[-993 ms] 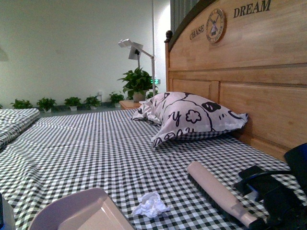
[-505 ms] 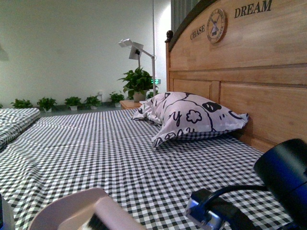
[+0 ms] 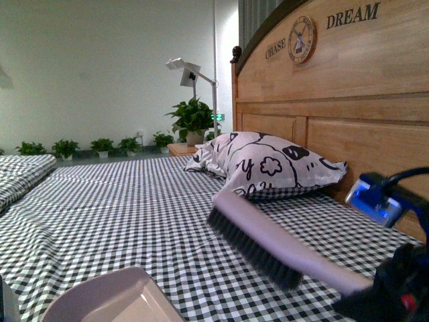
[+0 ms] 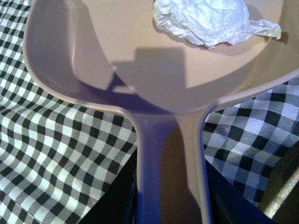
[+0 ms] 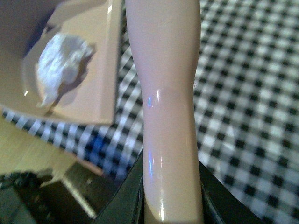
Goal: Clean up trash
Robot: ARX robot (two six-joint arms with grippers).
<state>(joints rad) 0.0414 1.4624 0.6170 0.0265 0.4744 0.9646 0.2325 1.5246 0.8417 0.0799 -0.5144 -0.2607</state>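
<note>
The small crumpled wad of white tissue paper [image 4: 203, 21] lies inside the beige plastic dustpan [image 4: 140, 74]. The dustpan sits on the checked bed surface [image 3: 134, 208]. The long-handled bristle brush [image 3: 268, 245] is to its right, before the printed pillow [image 3: 268, 164].

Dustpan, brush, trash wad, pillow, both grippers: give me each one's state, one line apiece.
dustpan: on the checked bedsheet, handle in the left gripper.
trash: lying inside the dustpan.
brush: lifted above the bedsheet, bristles down, held by the right gripper.
pillow: resting against the headboard.
</note>
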